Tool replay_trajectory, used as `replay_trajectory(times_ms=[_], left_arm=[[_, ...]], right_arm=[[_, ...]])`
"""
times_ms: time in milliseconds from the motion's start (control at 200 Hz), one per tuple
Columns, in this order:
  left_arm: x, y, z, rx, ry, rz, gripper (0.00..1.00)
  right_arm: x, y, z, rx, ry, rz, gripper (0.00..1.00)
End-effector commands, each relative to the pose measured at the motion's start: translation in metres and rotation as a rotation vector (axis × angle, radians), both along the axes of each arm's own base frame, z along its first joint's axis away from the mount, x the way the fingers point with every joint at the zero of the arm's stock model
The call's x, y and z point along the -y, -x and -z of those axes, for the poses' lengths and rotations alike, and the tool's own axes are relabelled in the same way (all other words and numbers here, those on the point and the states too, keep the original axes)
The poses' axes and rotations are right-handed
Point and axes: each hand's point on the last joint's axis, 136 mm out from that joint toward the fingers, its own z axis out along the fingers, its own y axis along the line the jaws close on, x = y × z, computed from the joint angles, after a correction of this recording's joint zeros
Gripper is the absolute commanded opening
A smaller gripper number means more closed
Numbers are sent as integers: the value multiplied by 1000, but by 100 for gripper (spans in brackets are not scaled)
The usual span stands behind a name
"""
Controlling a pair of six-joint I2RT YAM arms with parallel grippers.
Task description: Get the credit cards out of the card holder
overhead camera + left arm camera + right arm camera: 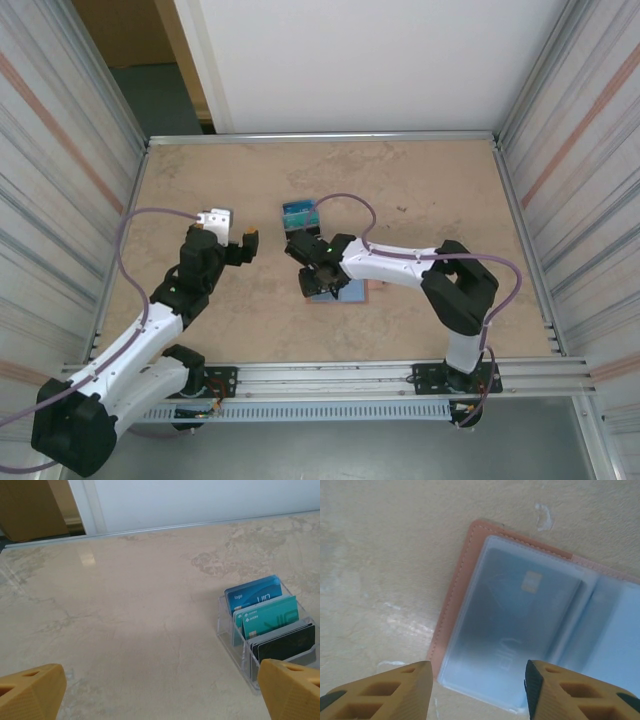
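1. Right wrist view: the right hand point(477, 692) is half spread. Its orange fingers point(380, 692) stand either side of the card holder's point(454, 600) near edge, with nothing clamped between them.
2. That card holder lies open and flat on the worktop point(380, 555), blue-grey inside up. A credit card point(515, 625) shows through its clear sleeve.
3. In the top external view, it lies mid-worktop under the right hand.
4. The left hand point(160, 697) is spread wide and empty over bare worktop.
5. Near its right finger stands a clear rack point(227, 635) holding a blue card point(255, 595), a teal card point(272, 617) and dark cards point(287, 641) upright.
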Motion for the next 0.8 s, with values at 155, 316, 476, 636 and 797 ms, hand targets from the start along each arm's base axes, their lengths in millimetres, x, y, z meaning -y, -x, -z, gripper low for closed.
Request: replay_trajectory(times_ms=[155, 316, 476, 636, 797], left_arm=[[-5, 1, 14, -40, 10, -34, 99], [-4, 2, 17, -51, 14, -35, 99], [-4, 2, 17, -54, 16, -32, 99], [-3, 2, 16, -50, 20, -29, 99], [-2, 1, 15, -49, 20, -24, 99]], right_arm=[[-1, -1, 12, -19, 58, -15, 53], [-2, -1, 18, -30, 70, -17, 53], [1, 0, 23, -38, 91, -17, 55], [9, 1, 30, -43, 123, -6, 53], [19, 1, 36, -41, 163, 10, 52]])
